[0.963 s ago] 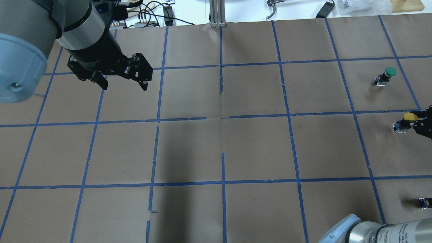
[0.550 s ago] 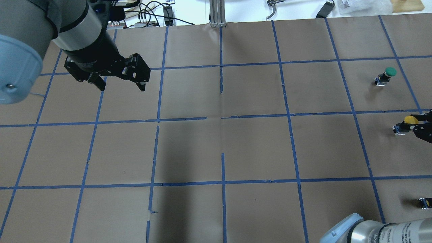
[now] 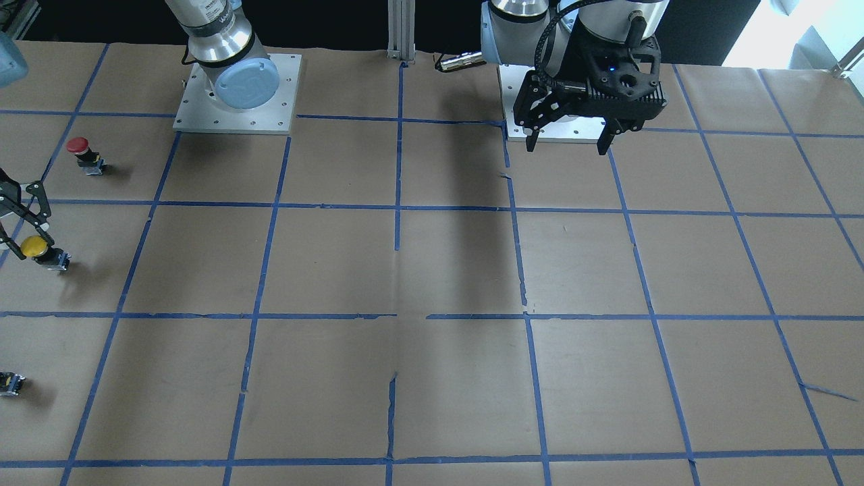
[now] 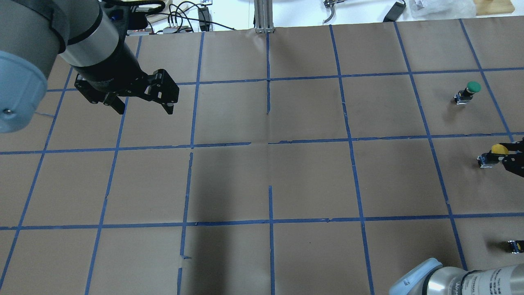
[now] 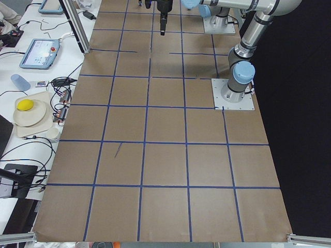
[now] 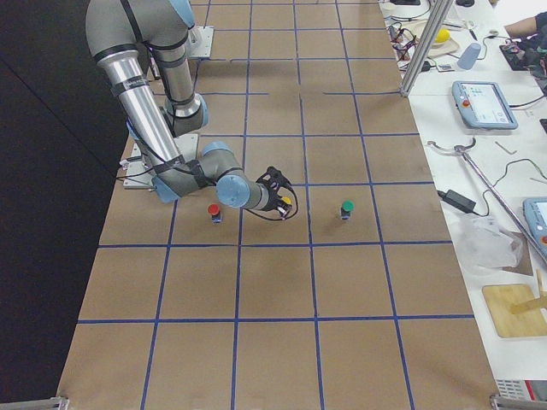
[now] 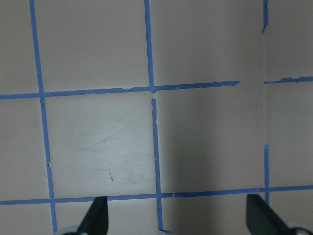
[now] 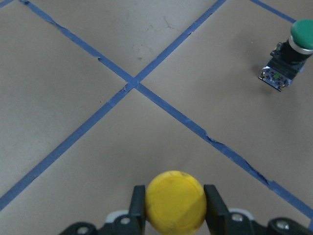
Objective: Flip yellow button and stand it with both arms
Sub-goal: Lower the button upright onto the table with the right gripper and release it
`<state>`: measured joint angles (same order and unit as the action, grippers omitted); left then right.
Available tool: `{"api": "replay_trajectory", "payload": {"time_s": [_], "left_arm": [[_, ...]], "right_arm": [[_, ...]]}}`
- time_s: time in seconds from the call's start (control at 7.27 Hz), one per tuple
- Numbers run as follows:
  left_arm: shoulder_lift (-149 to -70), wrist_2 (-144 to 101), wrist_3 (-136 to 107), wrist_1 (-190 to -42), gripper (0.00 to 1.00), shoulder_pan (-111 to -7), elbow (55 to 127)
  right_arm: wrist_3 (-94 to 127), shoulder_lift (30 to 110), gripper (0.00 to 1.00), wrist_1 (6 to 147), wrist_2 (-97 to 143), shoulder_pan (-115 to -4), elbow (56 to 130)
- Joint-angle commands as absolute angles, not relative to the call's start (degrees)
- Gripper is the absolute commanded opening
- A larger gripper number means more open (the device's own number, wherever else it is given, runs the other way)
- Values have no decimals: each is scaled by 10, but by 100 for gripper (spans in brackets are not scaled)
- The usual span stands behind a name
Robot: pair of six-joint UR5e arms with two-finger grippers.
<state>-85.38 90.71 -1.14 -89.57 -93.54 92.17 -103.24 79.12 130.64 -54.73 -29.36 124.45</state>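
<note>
Right fingers point(image 8: 138, 205): I am clamping them narrowly on the yellow button point(image 8: 175, 208), pressing its cap from both sides.
Left fingers point(image 4: 168, 104): I am holding them spread wide over the worktop point(image 4: 307, 180), gripping nothing.
Yellow button: tilting at the worktop's 3 o'clock edge in the overhead view, round cap gleaming.

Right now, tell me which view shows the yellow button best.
Right wrist-mounted view: the yellow button sits large and sharp between the fingers. Front-facing and overhead show it small at the frame edge; exterior right shows a tiny speck; exterior left and left wrist miss it.
</note>
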Motion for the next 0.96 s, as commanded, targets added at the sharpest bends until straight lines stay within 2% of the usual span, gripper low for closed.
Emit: {"api": "replay_trajectory", "payload": {"time_s": [0.0,0.14,0.28,0.55,0.83], "left_arm": [[-853,908,-11,-897,100,-935,923],[-853,908,-11,-897,100,-935,922],[-853,908,-11,-897,100,-935,923],[-852,908,-11,-897,100,-935,923],[-852,908,-11,-897,100,-935,923]], "right_arm": [[-1029,790,75,1303,-551,-292,1245],[-1027,791,89,1303,-553,-292,1245],[-1006,792,99,1300,-556,-292,1243],[-874,817,100,1298,-633,-299,1233],[-778,885,100,1284,-662,-324,1231]]}}
